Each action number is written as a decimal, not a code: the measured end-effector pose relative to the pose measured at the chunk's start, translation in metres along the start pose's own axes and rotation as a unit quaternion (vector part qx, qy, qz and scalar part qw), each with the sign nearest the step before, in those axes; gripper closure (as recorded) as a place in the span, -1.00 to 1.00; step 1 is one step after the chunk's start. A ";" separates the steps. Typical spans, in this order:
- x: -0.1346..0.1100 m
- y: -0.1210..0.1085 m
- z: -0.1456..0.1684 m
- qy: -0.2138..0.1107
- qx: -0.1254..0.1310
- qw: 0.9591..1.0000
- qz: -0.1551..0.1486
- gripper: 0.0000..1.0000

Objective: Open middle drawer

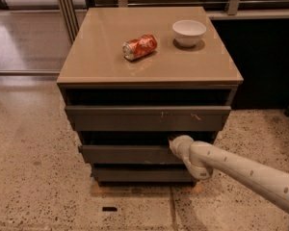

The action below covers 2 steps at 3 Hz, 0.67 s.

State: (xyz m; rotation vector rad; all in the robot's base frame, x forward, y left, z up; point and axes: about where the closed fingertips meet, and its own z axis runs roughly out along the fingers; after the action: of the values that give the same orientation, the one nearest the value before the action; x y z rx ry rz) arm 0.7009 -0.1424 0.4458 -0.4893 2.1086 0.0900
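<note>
The robot's white, rounded gripper (174, 143) sits tucked against the top edge of the dark grey-brown, flat-fronted middle drawer (127, 154), near that front's right end. Its tip is lost in the dark slot there, so I cannot tell whether it is open or closed. Most of the drawer front stretches away to the gripper's left.

With no handle, my worry is that the hold slips off the thin lip during the pull. Pulling this far off-centre could also skew the drawer and jam it. A jolt might roll the crushed red soda can (139, 47), which lies on its side on the beige cabinet top (101, 61), up and left of the gripper.

The small white round bowl (189, 32), well above the gripper, looks empty. The drawers' insides are hidden from where I stand.
</note>
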 end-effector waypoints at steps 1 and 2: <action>0.007 0.016 -0.012 0.031 -0.027 0.999 -0.007 1.00; 0.023 0.017 -0.035 0.073 -0.048 0.996 0.005 1.00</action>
State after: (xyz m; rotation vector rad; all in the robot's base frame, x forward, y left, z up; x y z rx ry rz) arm 0.6557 -0.1432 0.4446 -0.5573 2.2567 0.1667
